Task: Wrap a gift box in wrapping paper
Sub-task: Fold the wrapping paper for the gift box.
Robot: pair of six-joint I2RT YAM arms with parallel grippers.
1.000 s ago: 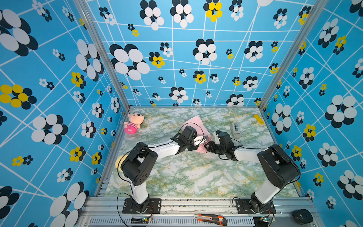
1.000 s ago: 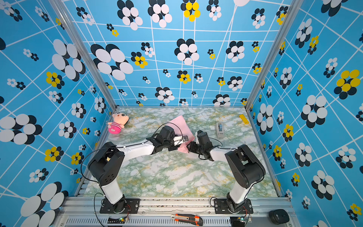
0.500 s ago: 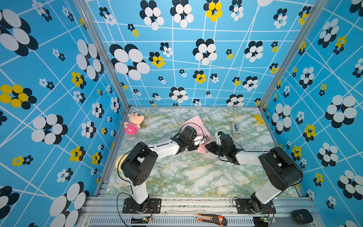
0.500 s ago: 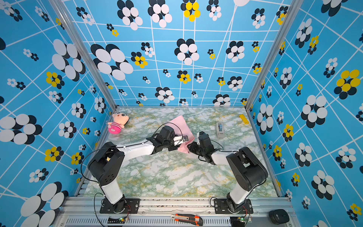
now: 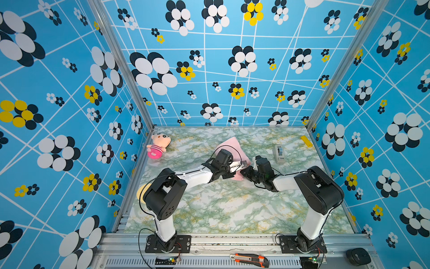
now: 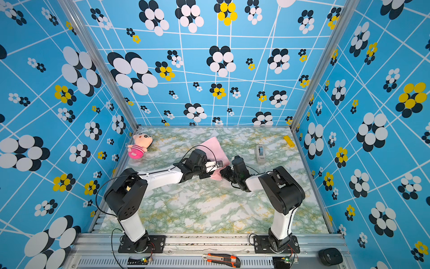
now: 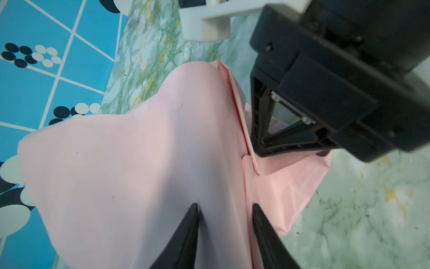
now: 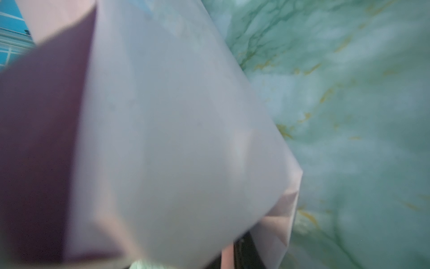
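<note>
The wrapping paper [image 5: 229,144] lies mid-table, pale pink face up, in both top views [image 6: 213,145]. In the left wrist view it bulges [image 7: 139,151] over a covered form; the gift box is hidden. My left gripper [image 7: 225,209] straddles that bulge, its black fingertips [image 7: 194,209] pressed into the paper on either side. My right gripper [image 5: 243,173] meets it from the other side and its finger [image 7: 260,121] pinches a folded paper edge. Blurred paper [image 8: 174,128] fills the right wrist view, dark purple on one side [image 8: 35,139], with both fingertips showing at the bottom.
A pink-striped plush doll [image 5: 158,145] lies at the back left. A grey tape dispenser [image 5: 279,152] stands right of the paper, with a yellow piece [image 5: 306,141] by the right wall. An orange utility knife [image 5: 249,259] rests on the front rail.
The right gripper has slid slightly toward the front edge of the paper and closed on it. The left arm has stayed still.
</note>
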